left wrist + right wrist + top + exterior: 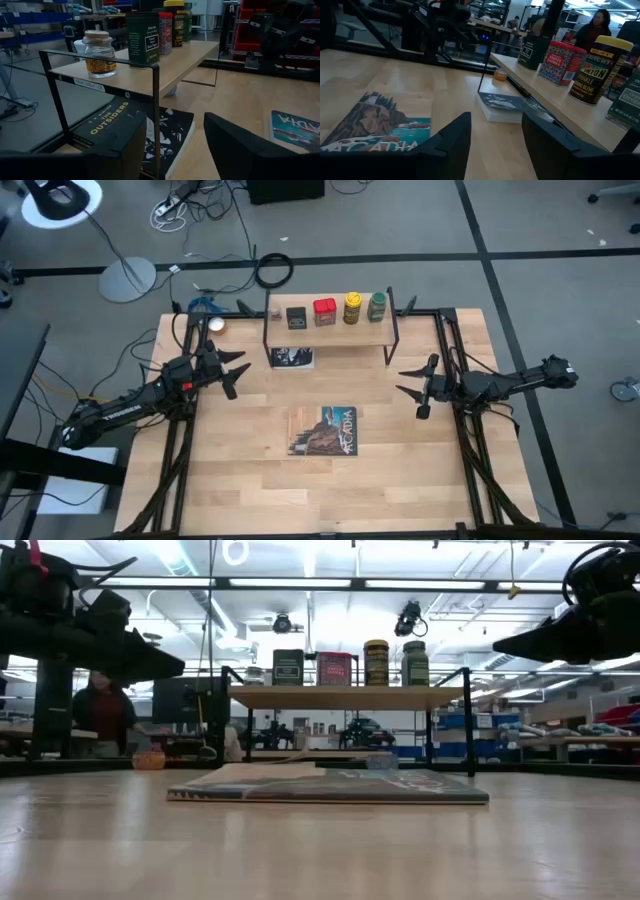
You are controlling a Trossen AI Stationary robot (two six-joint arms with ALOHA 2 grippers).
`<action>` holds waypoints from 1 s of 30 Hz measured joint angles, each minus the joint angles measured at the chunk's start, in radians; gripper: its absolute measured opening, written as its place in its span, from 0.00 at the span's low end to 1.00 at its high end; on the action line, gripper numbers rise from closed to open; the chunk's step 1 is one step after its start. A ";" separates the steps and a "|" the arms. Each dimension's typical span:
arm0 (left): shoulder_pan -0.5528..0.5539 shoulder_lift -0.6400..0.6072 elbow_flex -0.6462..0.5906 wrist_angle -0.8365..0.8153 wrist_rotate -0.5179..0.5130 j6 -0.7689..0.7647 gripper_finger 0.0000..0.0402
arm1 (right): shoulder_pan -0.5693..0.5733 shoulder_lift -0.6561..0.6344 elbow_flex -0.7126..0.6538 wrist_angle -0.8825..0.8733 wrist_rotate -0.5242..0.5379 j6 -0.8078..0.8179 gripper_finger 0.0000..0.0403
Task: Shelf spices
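All five spices look to be parked on the shelf (330, 332) already, which sits at the far edge of the table (250, 480), roughly mid-width. They're lined up along the board's long axis, running left to right: small clear jar (275, 314), black tin (296, 317), red tin (324, 311), yellow-capped jar (352, 307), green-capped jar (376, 306). So the job is judged pretty much done, though a small orange jar is spotted loose on the tabletop.

The left gripper (234, 370) is hung near the left edge, the right gripper (415, 389) near the right edge. Both are seen with fingers spread and nothing held between them. The shelf lies beyond and inward from each; the left one is nearer the clear-jar end, the right one nearer the green-capped end.

Readable stuff: "THE OUTSIDERS" on the cover of a book (150, 135) tucked under the shelf, "ACADIA" on the picture book (325, 430) lying flat mid-table. "SPRINKLE BLEND" can sort of be made out on the yellow-capped jar from the right wrist view, other labels are too small to be read
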 joint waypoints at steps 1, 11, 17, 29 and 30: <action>0.000 0.000 0.000 0.000 0.000 0.000 0.51 | 0.000 0.000 0.000 0.000 0.000 0.000 0.44; 0.000 0.000 0.000 0.000 0.000 0.000 0.51 | 0.000 0.000 0.000 0.000 0.000 0.000 0.44; 0.000 0.000 0.000 0.000 0.000 0.000 0.51 | 0.000 0.000 0.000 0.000 0.000 0.000 0.44; 0.000 0.000 0.000 0.017 0.000 0.000 0.51 | 0.000 0.000 0.000 0.000 0.000 0.000 0.44; 0.000 0.001 0.000 0.048 0.000 0.000 0.51 | 0.000 0.000 0.000 0.000 0.000 0.000 0.44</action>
